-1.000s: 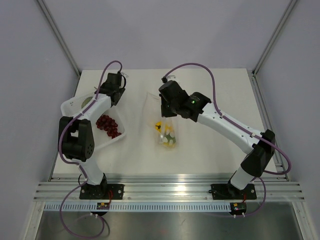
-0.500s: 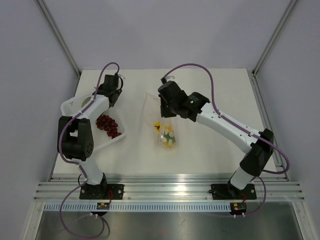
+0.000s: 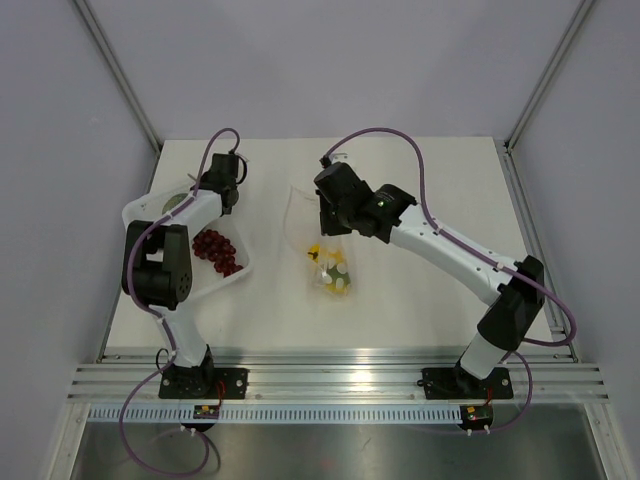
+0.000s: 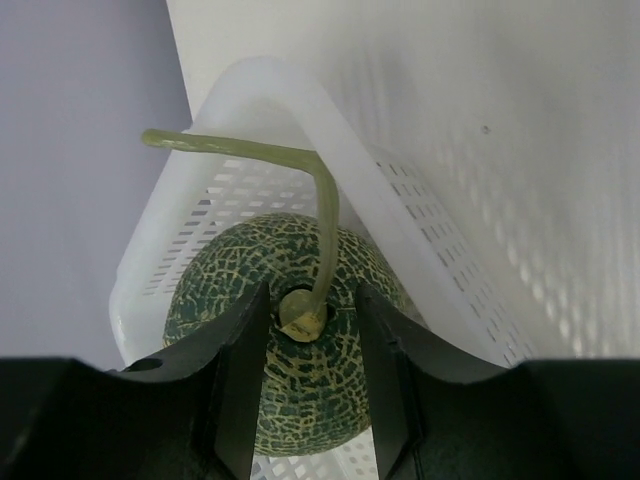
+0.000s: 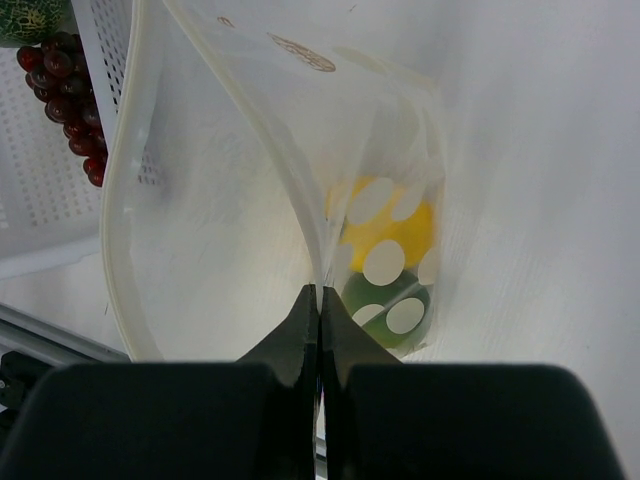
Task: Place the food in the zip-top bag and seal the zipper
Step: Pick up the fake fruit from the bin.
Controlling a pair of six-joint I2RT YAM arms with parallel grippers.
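The grey-green netted fruit (image 4: 290, 345) with a thin stem (image 4: 325, 215) lies in the white tray's far corner; in the top view (image 3: 176, 200) it shows beside my left gripper (image 3: 207, 190). My left gripper (image 4: 312, 300) is open, its fingers on either side of the stem's base, just over the fruit. The clear dotted zip-top bag (image 5: 220, 200) lies mid-table (image 3: 325, 255), mouth open. It holds the yellow ball (image 5: 395, 225) and a small green fruit (image 5: 385, 300). My right gripper (image 5: 320, 295) is shut on the bag's mouth edge, by the whitish zipper (image 5: 113, 240).
The white perforated tray (image 3: 140, 215) sits at the left and also holds a bunch of dark red grapes (image 3: 215, 250), seen in the right wrist view (image 5: 65, 110) too. A metal rail runs along the table's near edge (image 3: 330, 375).
My left gripper has crept towards the tray's far corner, over the grey-green fruit. My right gripper has barely moved with the bag's edge in it.
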